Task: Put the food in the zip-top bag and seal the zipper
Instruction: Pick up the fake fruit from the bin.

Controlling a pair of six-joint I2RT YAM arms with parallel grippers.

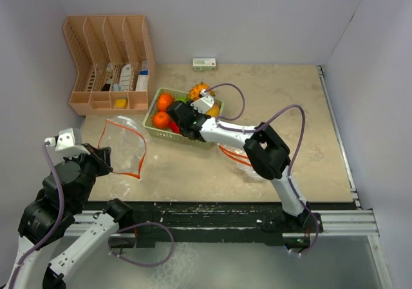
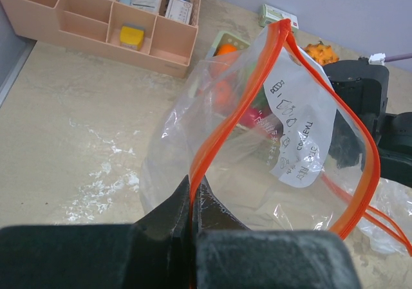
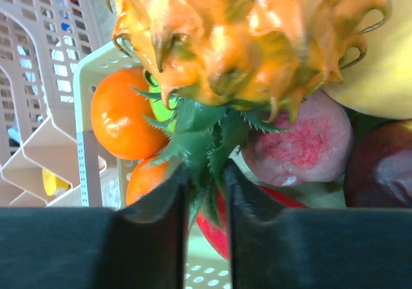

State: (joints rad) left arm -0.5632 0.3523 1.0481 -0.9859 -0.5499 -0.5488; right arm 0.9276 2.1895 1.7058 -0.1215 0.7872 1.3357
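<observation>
My left gripper (image 2: pixel 191 197) is shut on the orange zipper edge of the clear zip-top bag (image 2: pixel 257 147) and holds its mouth open above the table; from above the bag (image 1: pixel 123 144) is left of the basket. My right gripper (image 3: pixel 206 186) is down in the green basket (image 1: pixel 154 130), shut on the green leafy crown of the spiky orange pineapple (image 3: pixel 238 38). Around it lie two oranges (image 3: pixel 119 118), a lime (image 3: pixel 158 109), a pinkish fruit (image 3: pixel 299 150), a yellow mango (image 3: pixel 380 64), a dark purple fruit (image 3: pixel 380 167) and a red pepper (image 3: pixel 219 228).
A pink desk organizer (image 1: pixel 109 64) stands at the back left. A small white-and-green box (image 1: pixel 204 63) lies by the back wall. A second clear bag with an orange zipper (image 1: pixel 235 155) lies under my right arm. Walls close the left, back and right sides.
</observation>
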